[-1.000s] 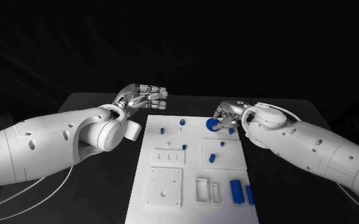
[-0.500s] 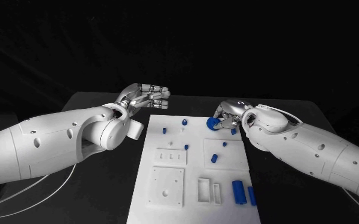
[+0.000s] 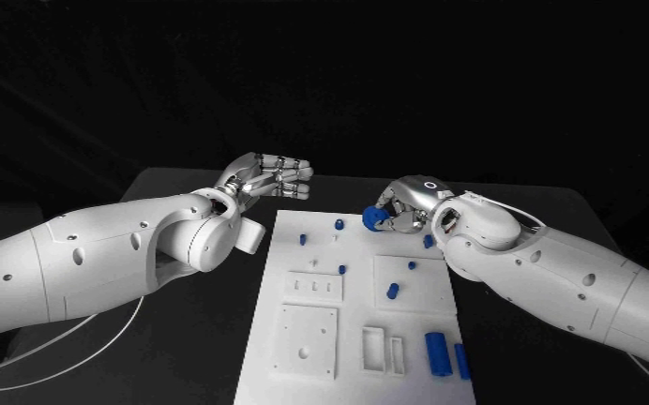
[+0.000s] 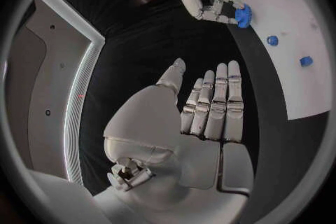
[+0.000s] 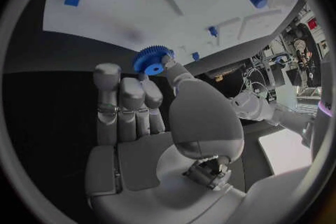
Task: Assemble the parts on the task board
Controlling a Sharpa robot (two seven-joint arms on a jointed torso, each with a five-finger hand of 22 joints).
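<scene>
Overhead, the white task board lies on a black table.

my silver right hand | toothed blue plastic gear | flat white task board | matte black table

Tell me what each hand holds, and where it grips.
Right hand pinches the blue gear by its toothed rim. Left hand holds nothing.
</scene>
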